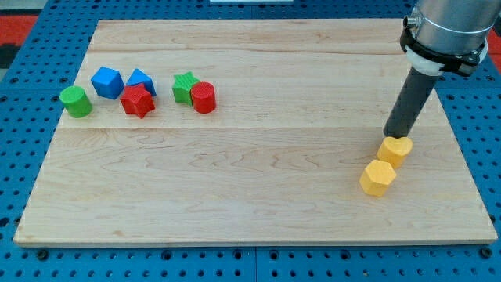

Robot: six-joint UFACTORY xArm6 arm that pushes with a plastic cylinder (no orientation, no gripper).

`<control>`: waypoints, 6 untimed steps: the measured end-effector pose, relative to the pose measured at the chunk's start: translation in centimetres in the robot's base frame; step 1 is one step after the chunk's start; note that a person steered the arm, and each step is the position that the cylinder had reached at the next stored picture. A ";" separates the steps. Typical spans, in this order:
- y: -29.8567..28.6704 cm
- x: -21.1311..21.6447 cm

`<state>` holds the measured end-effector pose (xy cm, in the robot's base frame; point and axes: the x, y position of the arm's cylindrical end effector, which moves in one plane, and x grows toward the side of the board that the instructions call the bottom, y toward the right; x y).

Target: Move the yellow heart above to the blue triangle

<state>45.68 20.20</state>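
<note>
Sitting just below my tip (394, 135), the yellow heart (394, 149) looks to be touching it; which way its lobes point I cannot tell. Touching the heart on the side away from my tip is the yellow hexagon (378, 178). I have a bare rod and no gripper, so nothing opens or closes. Bare table (258, 180) spreads far to my tip's left; the table's right edge is near. Well away at the far left sit the blue triangle (141, 81), blue cube (107, 81), red star (137, 101), green star (185, 85), red cylinder (203, 97) and green cylinder (76, 102).
</note>
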 end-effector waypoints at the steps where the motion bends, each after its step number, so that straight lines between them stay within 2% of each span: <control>1: 3.6 -0.3; 2: 10.1 -0.1; 5: 10.6 -0.2; 6: 10.6 1.8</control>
<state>47.51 30.78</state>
